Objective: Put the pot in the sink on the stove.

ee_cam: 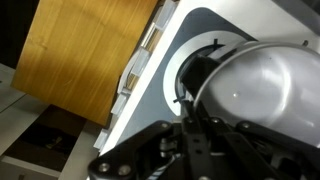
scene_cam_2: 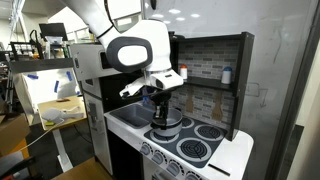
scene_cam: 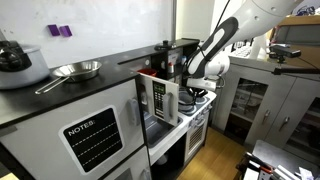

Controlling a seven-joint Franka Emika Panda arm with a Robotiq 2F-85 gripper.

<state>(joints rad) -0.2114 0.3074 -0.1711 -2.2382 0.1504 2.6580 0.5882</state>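
Observation:
The small silver-grey pot (scene_cam_2: 166, 126) is over the near burner of the white toy stove (scene_cam_2: 205, 152), right beside the grey sink (scene_cam_2: 130, 116). I cannot tell whether it rests on the burner or hangs just above it. My gripper (scene_cam_2: 158, 104) comes down from above and is shut on the pot's rim. In the wrist view the pot (ee_cam: 262, 88) fills the right side over a pale burner ring (ee_cam: 180, 62), with my gripper's fingers (ee_cam: 196, 128) clamped on its edge. In an exterior view my gripper (scene_cam: 197, 88) (scene_cam: 201, 97) and the pot show above the toy unit.
A steel frying pan (scene_cam: 78, 70) and a big grey cooker with black lid (scene_cam: 18, 62) stand on the black countertop (scene_cam: 70, 92). The toy kitchen's dark back wall and shelf (scene_cam_2: 215, 65) rise behind the burners. Wooden floor (ee_cam: 90, 50) lies below.

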